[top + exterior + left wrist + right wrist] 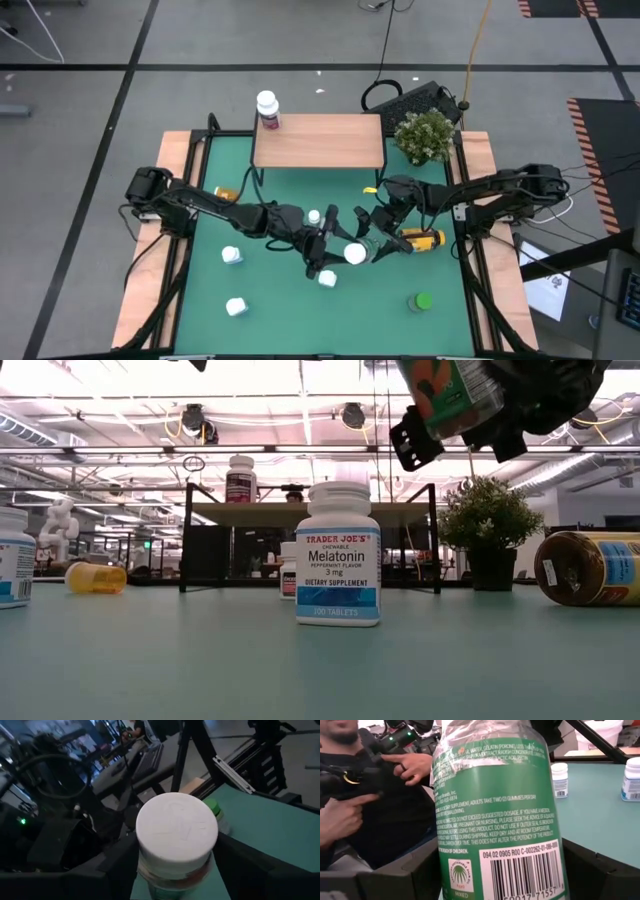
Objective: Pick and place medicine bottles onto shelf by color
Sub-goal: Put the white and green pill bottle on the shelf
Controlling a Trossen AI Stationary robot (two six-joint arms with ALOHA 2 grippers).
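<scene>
We see the green-label bottle (500, 815) between the right gripper (378, 238) jaws, held above the desk (280, 300). The left gripper (335, 255) jaws stand beside its white cap (176, 827); whether they grip, we cannot tell.

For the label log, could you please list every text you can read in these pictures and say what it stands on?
"TRADER JOE'S", "Melatonin", "3 mg", "DIETARY SUPPLEMENT", "100 TABLETS": white bottle, low view.
"ADULTS TAKE TWO (2) GUMMIES PER DAY", "KEEP OUT OF REACH OF CHILDREN", "094 02 0905 R00 C-002262-01-086-0000", "MIXED": green bottle in the right gripper.
Bottle on the shelf, amber bottle, cap embossing: too blurred to read.
</scene>
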